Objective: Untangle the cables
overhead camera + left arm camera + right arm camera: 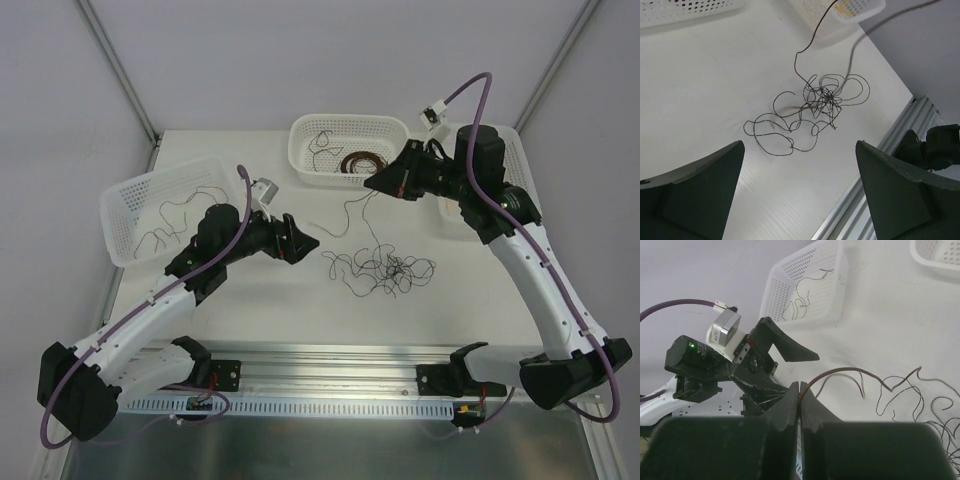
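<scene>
A loose clump of thin dark cables (385,270) lies on the white table between the arms; it also shows in the left wrist view (822,97). My right gripper (378,183) hangs above the table by the centre basket, shut on one brown strand (840,371) that arcs from the jaws (799,390) down towards the clump (940,415). My left gripper (300,240) is open and empty, left of the clump and above the table, with its fingers (700,185) wide apart around bare table (800,185).
A white basket (125,205) at the left holds a loose strand (165,225). The centre basket (300,150) holds a brown coil (360,162) and a black strand. A third basket (515,150) sits behind the right arm. A metal rail (330,375) runs along the near edge.
</scene>
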